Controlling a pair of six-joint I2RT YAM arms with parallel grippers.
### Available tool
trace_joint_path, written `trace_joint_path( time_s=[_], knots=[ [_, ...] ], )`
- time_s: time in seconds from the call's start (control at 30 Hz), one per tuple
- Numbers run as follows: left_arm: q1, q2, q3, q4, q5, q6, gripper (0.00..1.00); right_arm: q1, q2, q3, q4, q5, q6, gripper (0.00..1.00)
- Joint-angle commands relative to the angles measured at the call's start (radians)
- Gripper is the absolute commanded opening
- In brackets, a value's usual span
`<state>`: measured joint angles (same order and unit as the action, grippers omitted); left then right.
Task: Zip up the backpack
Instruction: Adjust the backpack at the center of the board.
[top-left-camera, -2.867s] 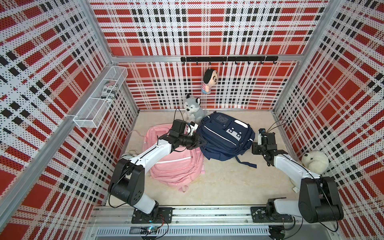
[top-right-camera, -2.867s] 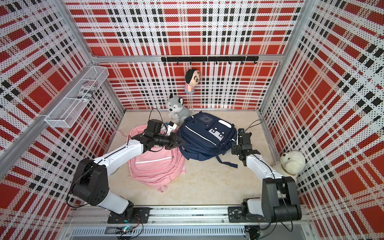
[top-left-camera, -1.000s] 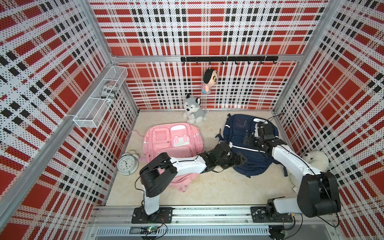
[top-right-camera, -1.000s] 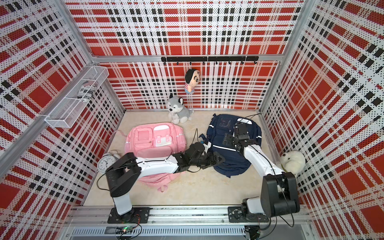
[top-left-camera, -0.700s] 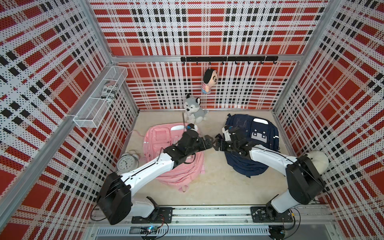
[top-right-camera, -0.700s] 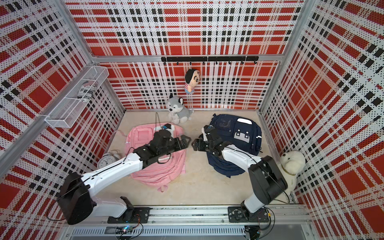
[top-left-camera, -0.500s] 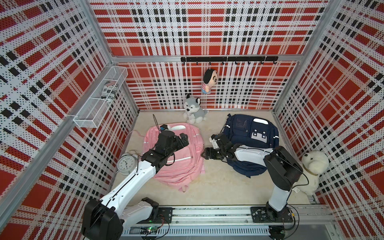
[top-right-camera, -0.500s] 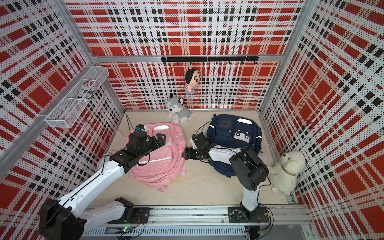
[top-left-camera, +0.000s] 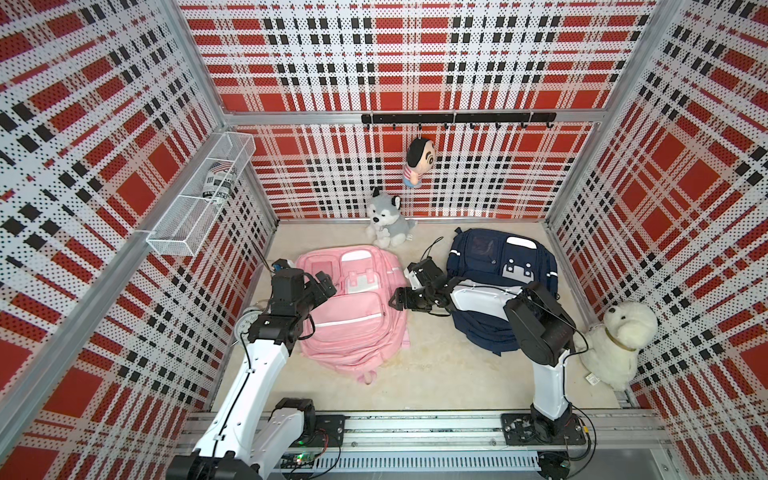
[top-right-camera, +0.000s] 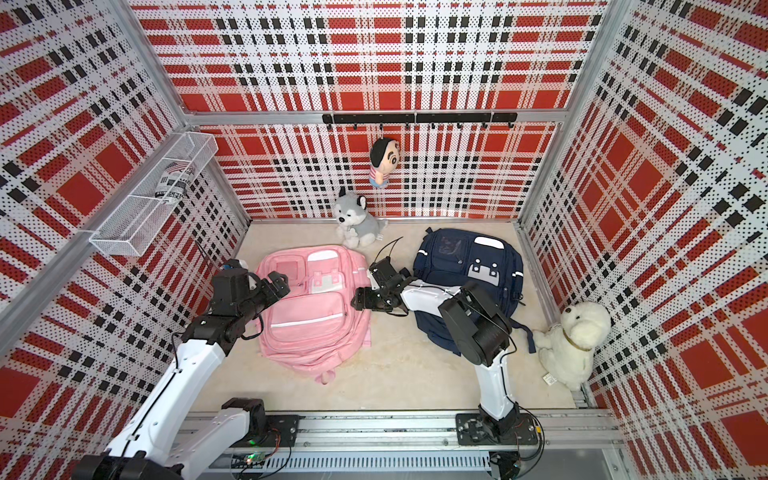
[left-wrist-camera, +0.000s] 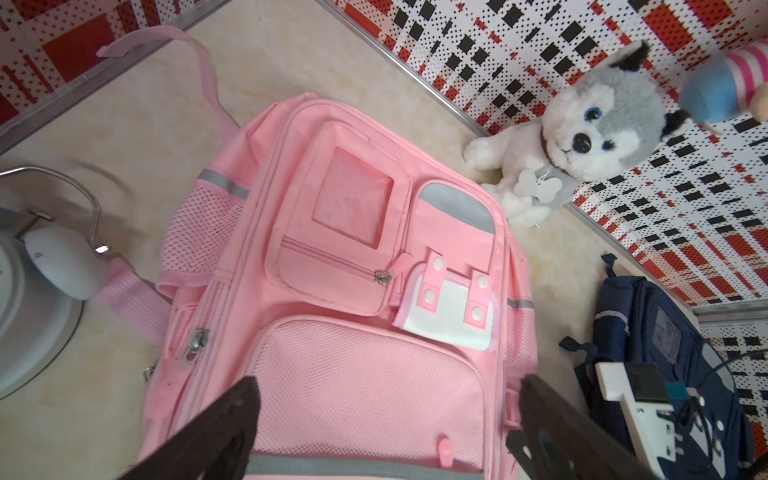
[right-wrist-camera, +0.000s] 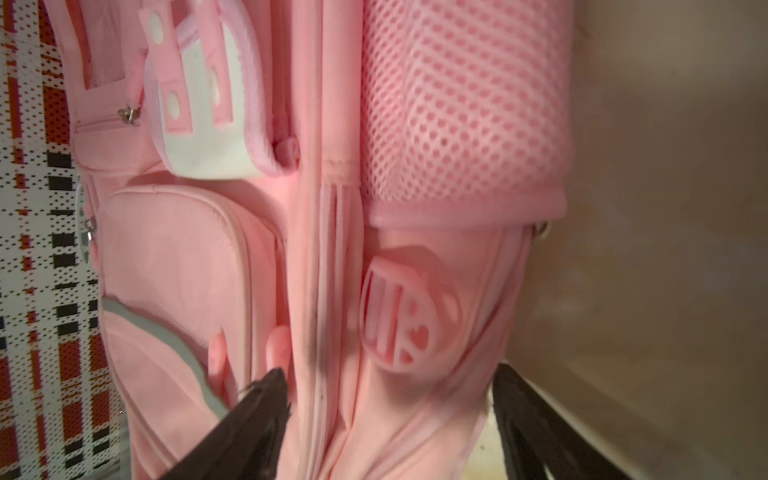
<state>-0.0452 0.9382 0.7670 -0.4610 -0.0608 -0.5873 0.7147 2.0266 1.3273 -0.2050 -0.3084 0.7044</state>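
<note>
Bag: pink backpack (top-left-camera: 353, 320), mid-frame, looks soft, floppy.
Hold: tiny zipper pull (left-wrist-camera: 195, 344), lower left, maybe slippery.
Left gripper (left-wrist-camera: 386, 384): wide open, empty.
Right gripper (right-wrist-camera: 388, 374): open by backpack's side.

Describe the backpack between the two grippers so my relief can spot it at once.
Start at the husky plush against the back wall. Just in front of it, on the robot's left, a backpack lies flat. It is pink, while the navy backpack beside it is dark.
</note>
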Motion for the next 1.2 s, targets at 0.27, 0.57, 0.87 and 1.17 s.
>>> trace_joint_path(
  time_s=[0.27,0.57,0.87,1.17],
  knots=[
    [0.145,0.018,0.013,-0.071,0.024,0.088,0.98,0.016,0.129,0.13,-0.326,0.229,-0.178,0.62],
    [0.229,0.029,0.033,-0.067,0.109,0.115,0.98,-0.081,0.06,0.058,-0.341,0.284,-0.303,0.63],
    [0.238,0.073,0.01,0.007,0.184,0.087,0.87,-0.15,0.036,0.037,-0.353,0.317,-0.439,0.66],
    [0.237,0.171,-0.058,0.143,0.266,0.061,0.76,-0.176,-0.013,0.052,-0.331,0.301,-0.491,0.69]
  ],
)
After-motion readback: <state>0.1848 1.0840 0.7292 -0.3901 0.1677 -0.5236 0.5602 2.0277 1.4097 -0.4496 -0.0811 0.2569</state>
